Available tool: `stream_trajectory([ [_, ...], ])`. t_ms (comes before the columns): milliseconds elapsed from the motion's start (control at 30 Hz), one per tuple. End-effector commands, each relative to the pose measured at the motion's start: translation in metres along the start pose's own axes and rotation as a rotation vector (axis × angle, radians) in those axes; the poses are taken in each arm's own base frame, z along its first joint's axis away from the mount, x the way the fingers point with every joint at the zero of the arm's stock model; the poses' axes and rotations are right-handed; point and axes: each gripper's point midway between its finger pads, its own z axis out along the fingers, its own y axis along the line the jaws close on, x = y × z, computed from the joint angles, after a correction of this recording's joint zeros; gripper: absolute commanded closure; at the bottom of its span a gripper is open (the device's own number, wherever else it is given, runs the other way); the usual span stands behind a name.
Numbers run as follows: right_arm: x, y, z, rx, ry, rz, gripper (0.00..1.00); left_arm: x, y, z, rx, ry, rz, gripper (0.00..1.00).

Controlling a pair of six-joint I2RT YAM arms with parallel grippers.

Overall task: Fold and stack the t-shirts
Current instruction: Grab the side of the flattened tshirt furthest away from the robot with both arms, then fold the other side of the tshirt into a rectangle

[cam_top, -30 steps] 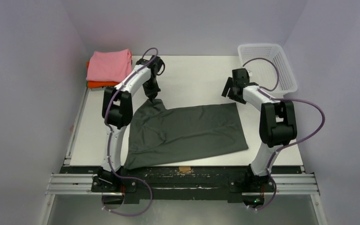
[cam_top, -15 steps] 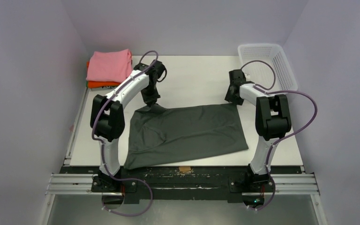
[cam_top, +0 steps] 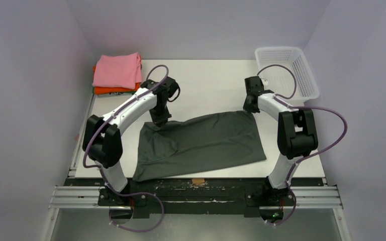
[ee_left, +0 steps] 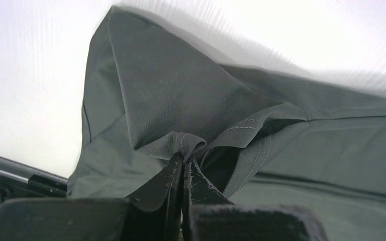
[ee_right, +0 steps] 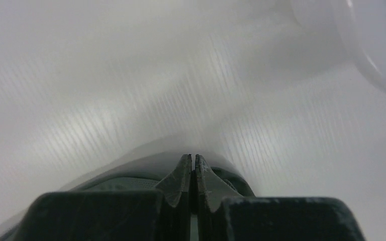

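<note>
Two claws work the far edge of a charcoal t-shirt [cam_top: 206, 140] spread across the middle of the white bench [cam_top: 206, 80], its near hem reaching the front edge. The left claw [cam_top: 161, 119] is clamped on the shirt's far-left corner; its wrist view shows the fingers pressed together on a pinch of stitched hem at the left claw [ee_left: 182, 161], with the cloth tented up around it. The right claw [cam_top: 250, 107] sits at the far-right corner, fingers together in its own view [ee_right: 192, 159], dark cloth bunched just beneath them, apparently a matching pinch. Holding both far corners likely lets the arms adjust that edge briefly before letting go. A pink t-shirt [cam_top: 116, 69], already folded, rests on an orange t-shirt [cam_top: 108, 91] at the far-left corner, probably the stack this one will join. A mesh basket [cam_top: 279, 49] stands at the far right. A second ago the right claw hung spread apart, off the cloth; it has since dropped to the corner and closed, while the left claw has drawn its corner slightly nearer.
</note>
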Motion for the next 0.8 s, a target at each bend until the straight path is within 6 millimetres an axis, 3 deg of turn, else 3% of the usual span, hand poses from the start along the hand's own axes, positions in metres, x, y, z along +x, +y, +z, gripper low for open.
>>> stream_trajectory([
  [0, -0.018, -0.006, -0.035, -0.022, -0.099, 0.025, 1.00, 0.018, 0.010, -0.022, 0.035, -0.046, -0.057, 1.00],
  [333, -0.003, -0.015, -0.063, -0.092, -0.132, 0.049, 1.00, 0.072, 0.045, -0.036, 0.025, -0.039, -0.106, 1.00],
  [533, 0.007, -0.024, -0.068, -0.081, -0.139, 0.055, 1.00, 0.105, 0.042, -0.031, 0.051, -0.008, -0.125, 0.97],
  [700, 0.020, -0.031, -0.063, -0.058, -0.115, 0.062, 0.98, 0.139, 0.047, -0.018, -0.012, 0.052, -0.095, 0.86],
  [767, 0.030, -0.040, -0.061, -0.022, -0.105, 0.077, 0.91, 0.155, 0.054, -0.014, -0.041, 0.081, -0.068, 0.72],
])
